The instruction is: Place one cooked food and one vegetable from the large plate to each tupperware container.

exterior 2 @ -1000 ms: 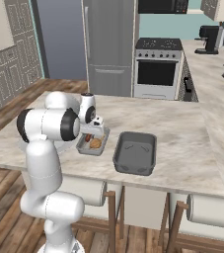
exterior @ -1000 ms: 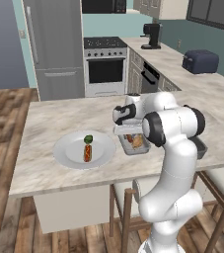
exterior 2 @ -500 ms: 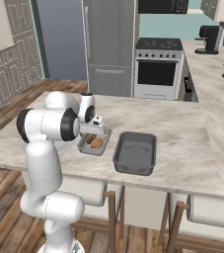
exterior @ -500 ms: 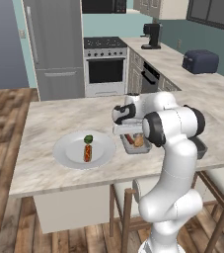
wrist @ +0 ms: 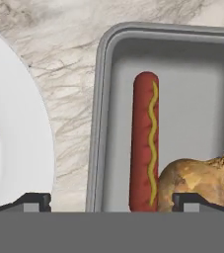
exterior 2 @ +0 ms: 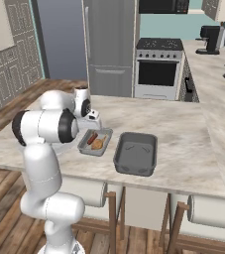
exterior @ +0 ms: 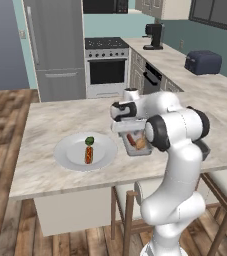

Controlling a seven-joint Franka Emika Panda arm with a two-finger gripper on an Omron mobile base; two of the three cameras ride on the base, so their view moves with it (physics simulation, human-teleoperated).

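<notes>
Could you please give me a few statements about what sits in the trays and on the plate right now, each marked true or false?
1. The light grey rectangular tray holds a red hot dog with a mustard line and a tan onion-like bulb. True.
2. The darker grey rectangular tray holds a sausage. False: nothing lies in it.
3. The wide round white plate carries a small dark-green vegetable and a reddish-brown sausage. True.
4. The gripper is shut on the hot dog. False: its fingertips stand wide apart, holding nothing.
5. The plate sits between the two trays. False: it lies beside the light tray, away from the darker one.
</notes>
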